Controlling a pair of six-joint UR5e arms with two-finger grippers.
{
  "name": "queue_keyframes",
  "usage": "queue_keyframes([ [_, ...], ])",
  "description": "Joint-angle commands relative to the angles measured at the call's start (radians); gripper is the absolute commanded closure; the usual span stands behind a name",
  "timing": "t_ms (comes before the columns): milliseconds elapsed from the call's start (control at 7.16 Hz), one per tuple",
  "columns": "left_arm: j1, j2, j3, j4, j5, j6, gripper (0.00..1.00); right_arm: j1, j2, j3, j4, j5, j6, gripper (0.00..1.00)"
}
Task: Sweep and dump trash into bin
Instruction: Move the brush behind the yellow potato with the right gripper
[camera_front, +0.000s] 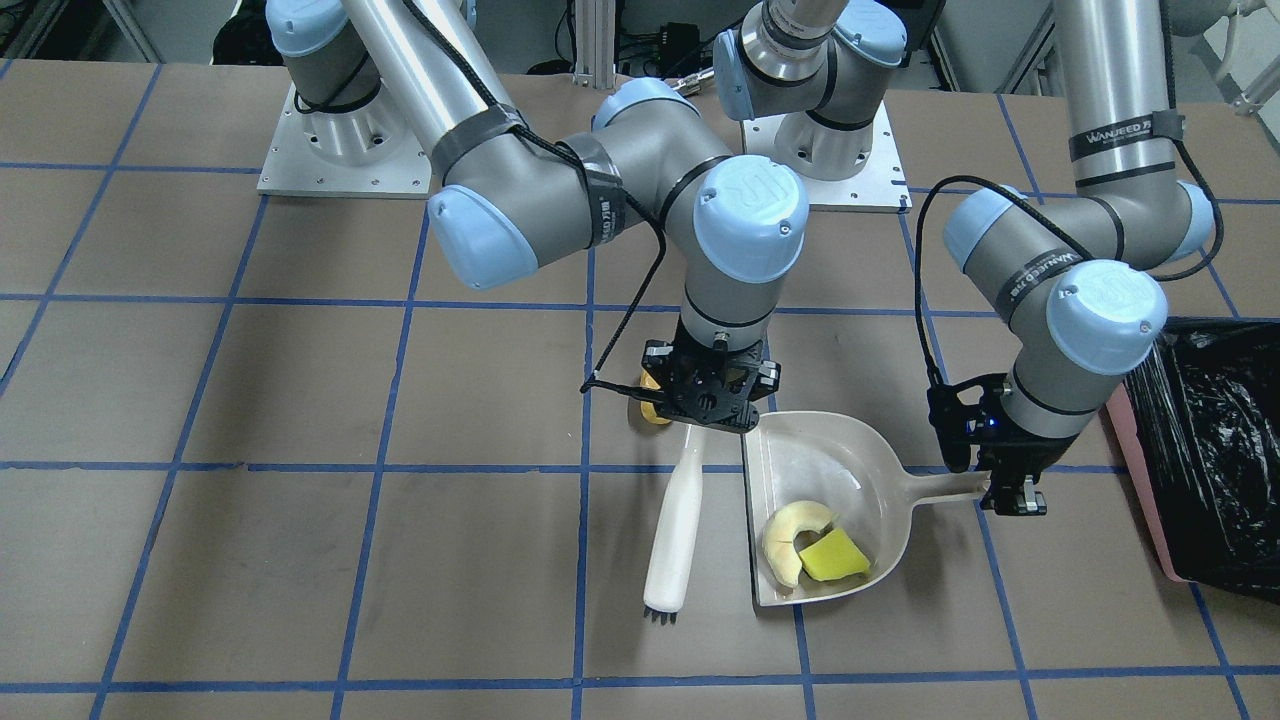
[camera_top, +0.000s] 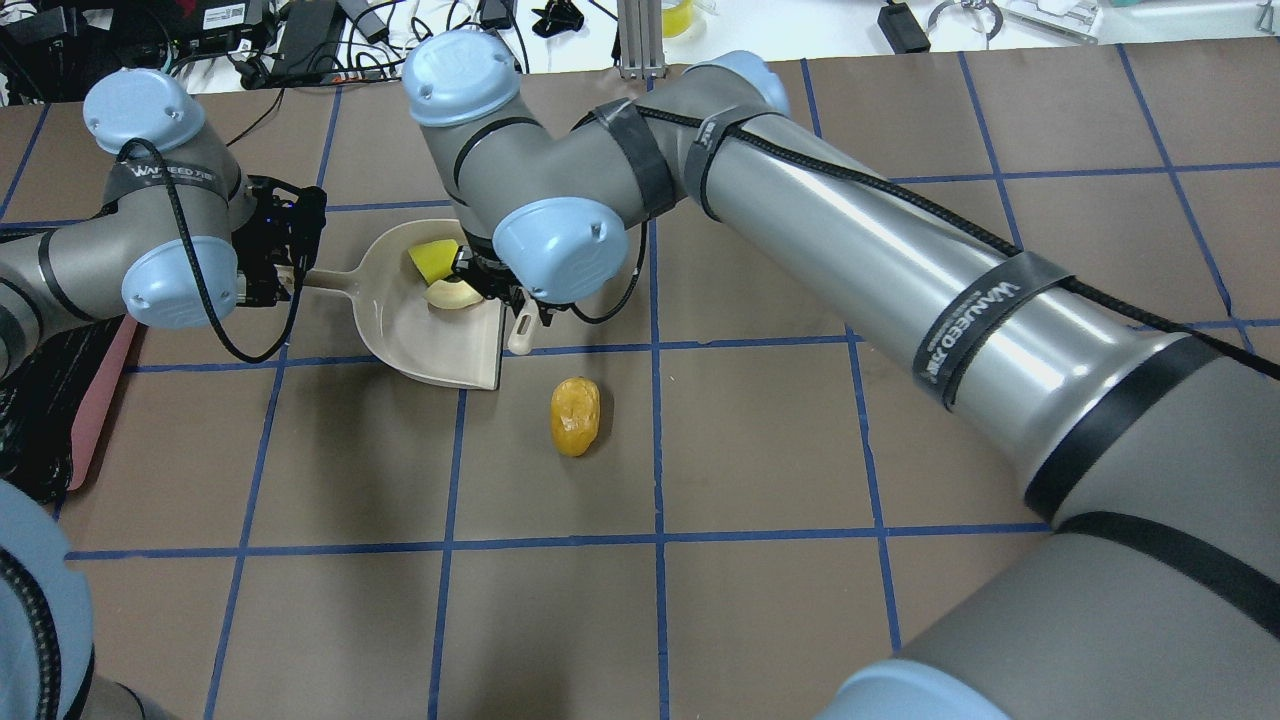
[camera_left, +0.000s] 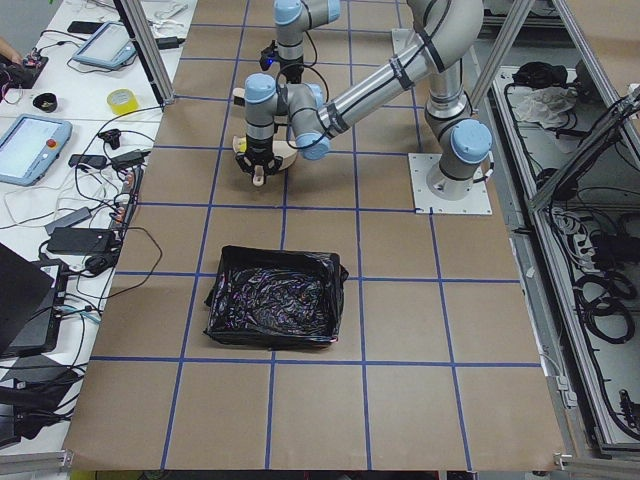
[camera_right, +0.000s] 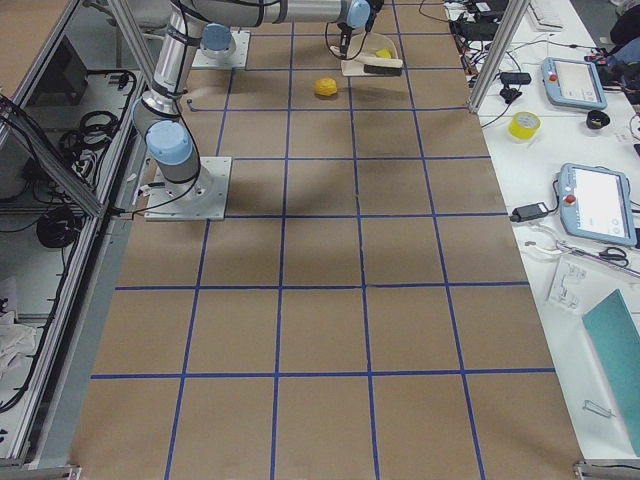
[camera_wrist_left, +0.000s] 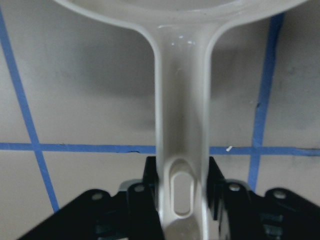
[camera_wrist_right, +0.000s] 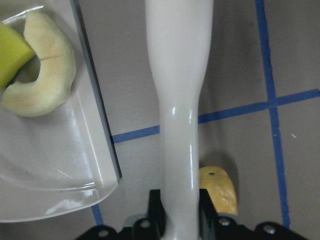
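The beige dustpan (camera_front: 860, 470) is held above the table with the pale crescent slice (camera_front: 790, 535) and the yellow sponge wedge (camera_front: 835, 555) inside. My left gripper (camera_front: 1010, 495) is shut on the dustpan's handle (camera_wrist_left: 182, 125). My right gripper (camera_front: 712, 395) is shut on the white brush (camera_front: 675, 525), which is held up beside the pan's open edge. The tan-yellow potato lump (camera_top: 575, 415) sits on the table outside the pan, just behind the right gripper. It also shows in the right wrist view (camera_wrist_right: 220, 192). The black-lined pink bin (camera_front: 1215, 450) stands beyond the left gripper.
The table is brown with a blue tape grid. The two arm bases (camera_front: 340, 140) stand at the back edge in the front-facing view. The right arm's long link (camera_top: 900, 260) crosses over the table's middle. Cables and devices lie off the table's far side.
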Motion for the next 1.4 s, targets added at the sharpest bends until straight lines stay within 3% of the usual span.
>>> queue_keyframes([
  [0, 0.003, 0.122, -0.133, -0.011, 0.012, -0.001, 1.0, -0.079, -0.135, 0.09, 0.105, 0.014, -0.067, 1.0],
  [140, 0.004, 0.17, -0.182, -0.037, 0.014, -0.009, 1.0, -0.08, -0.181, 0.194, 0.084, 0.018, -0.061, 1.0],
  [559, 0.006, 0.268, -0.284, -0.039, 0.06, -0.066, 1.0, -0.067, -0.309, 0.555, -0.236, 0.018, -0.056, 1.0],
  [698, 0.009, 0.267, -0.286, -0.037, 0.06, -0.076, 1.0, -0.032, -0.324, 0.6, -0.254, 0.018, -0.043, 1.0],
  [1257, -0.002, 0.262, -0.307, -0.027, 0.062, -0.087, 1.0, 0.106, -0.3, 0.614, -0.307, 0.002, 0.111, 1.0],
])
